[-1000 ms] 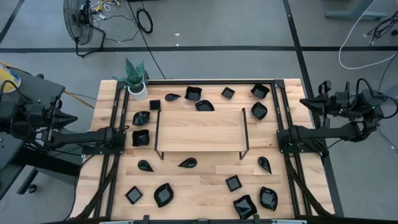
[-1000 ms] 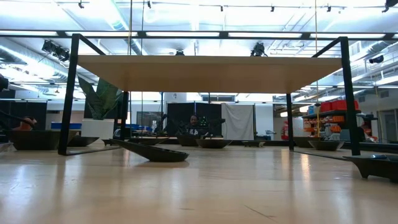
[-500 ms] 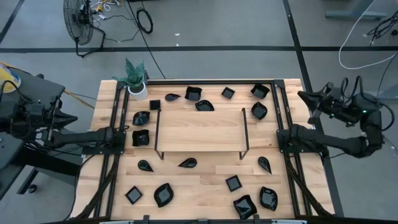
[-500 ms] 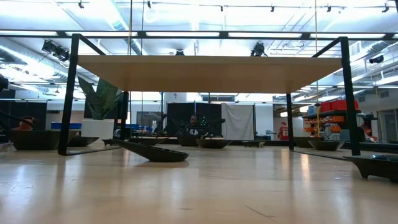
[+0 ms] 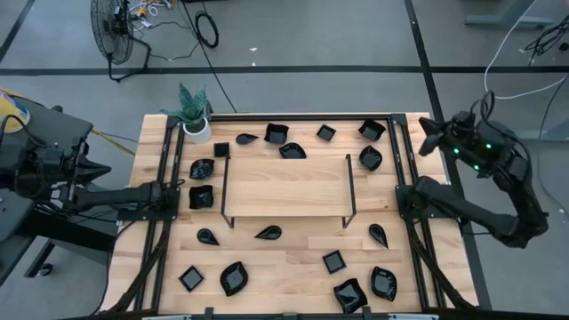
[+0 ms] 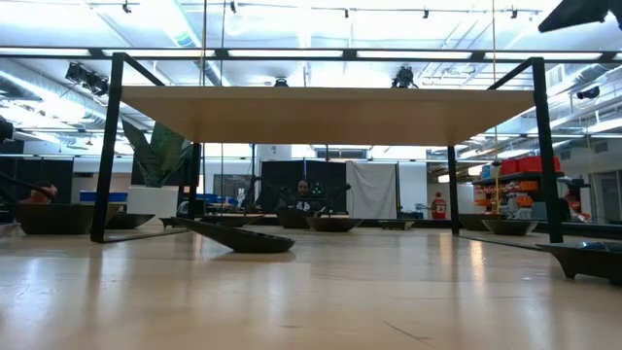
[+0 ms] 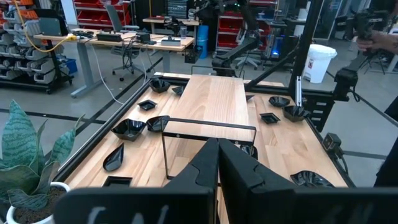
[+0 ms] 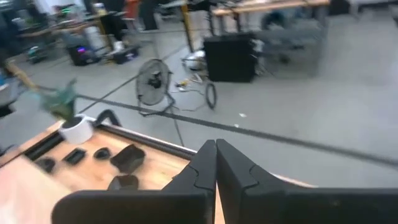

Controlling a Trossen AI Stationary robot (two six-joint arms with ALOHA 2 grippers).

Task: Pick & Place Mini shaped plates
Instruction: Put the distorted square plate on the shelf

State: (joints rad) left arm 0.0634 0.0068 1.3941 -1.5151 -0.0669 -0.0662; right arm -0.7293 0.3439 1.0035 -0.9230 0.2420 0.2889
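Several glossy black mini shaped plates lie flat on the wooden table, around a raised shelf: a square one (image 5: 276, 133) and a leaf one (image 5: 292, 150) at the far side, one (image 5: 201, 196) at the left, and wavy ones (image 5: 234, 277) (image 5: 349, 295) near the front. My left gripper (image 5: 107, 169) hovers shut beyond the table's left edge, pointing level toward the table, its fingers (image 7: 217, 158) closed on nothing. My right gripper (image 5: 422, 127) is shut and empty (image 8: 216, 155), raised over the table's far right corner and pointing toward the far left.
A wooden shelf (image 5: 284, 185) on a thin black wire frame stands mid-table and spans the low view (image 6: 321, 112). A white pot with a green plant (image 5: 196, 127) sits at the far left corner. Black rails run along both table sides (image 5: 397, 178). A fan (image 5: 113, 27) stands on the floor beyond.
My right gripper has swung from beside the table's right edge toward the far edge, rolling as it turned, and now points toward the far left. It has stayed shut and its arm has bent out to the right. The plates have not moved.
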